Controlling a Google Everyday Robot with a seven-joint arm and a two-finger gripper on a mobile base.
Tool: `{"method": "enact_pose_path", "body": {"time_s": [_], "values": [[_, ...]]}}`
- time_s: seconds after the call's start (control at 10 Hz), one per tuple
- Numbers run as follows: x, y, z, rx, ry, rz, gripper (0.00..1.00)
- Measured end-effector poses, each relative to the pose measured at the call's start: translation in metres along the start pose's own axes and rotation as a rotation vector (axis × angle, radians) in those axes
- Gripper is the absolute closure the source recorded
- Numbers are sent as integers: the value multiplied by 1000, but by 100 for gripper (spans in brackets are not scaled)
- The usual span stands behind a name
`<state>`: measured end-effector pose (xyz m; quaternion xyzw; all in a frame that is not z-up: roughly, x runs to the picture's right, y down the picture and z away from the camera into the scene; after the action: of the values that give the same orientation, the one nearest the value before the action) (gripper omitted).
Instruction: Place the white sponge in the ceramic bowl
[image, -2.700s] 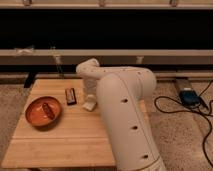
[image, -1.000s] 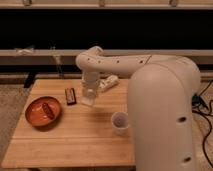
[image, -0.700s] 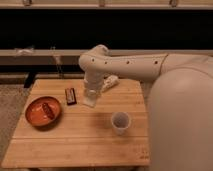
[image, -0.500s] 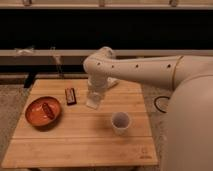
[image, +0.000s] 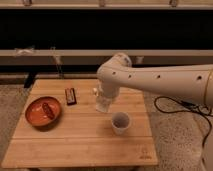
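The hand (image: 103, 101) was near the middle of the desk (image: 75, 145), a bit toward the back edge. It was closed on the sponge (image: 102, 107), which hung from it well above the wood. The bowl (image: 120, 122) stood near but apart from the sponge, closer to the front right corner, while an orange dish (image: 35, 112) sat by the left edge and a dark bar (image: 71, 96) lay between dish and hand.

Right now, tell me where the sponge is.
The sponge is mid-table in the camera view, at the gripper tip, up-left of the bowl, right of the dark bar.
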<state>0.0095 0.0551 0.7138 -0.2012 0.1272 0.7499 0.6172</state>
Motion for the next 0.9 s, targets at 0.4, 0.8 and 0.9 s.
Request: {"method": "enact_pose_path", "body": {"time_s": [0.4, 0.8, 0.9], "values": [[5, -35, -6, -15, -17, 38, 100], [19, -57, -5, -20, -10, 56, 100], [22, -63, -3, -18, -9, 63, 100]]}}
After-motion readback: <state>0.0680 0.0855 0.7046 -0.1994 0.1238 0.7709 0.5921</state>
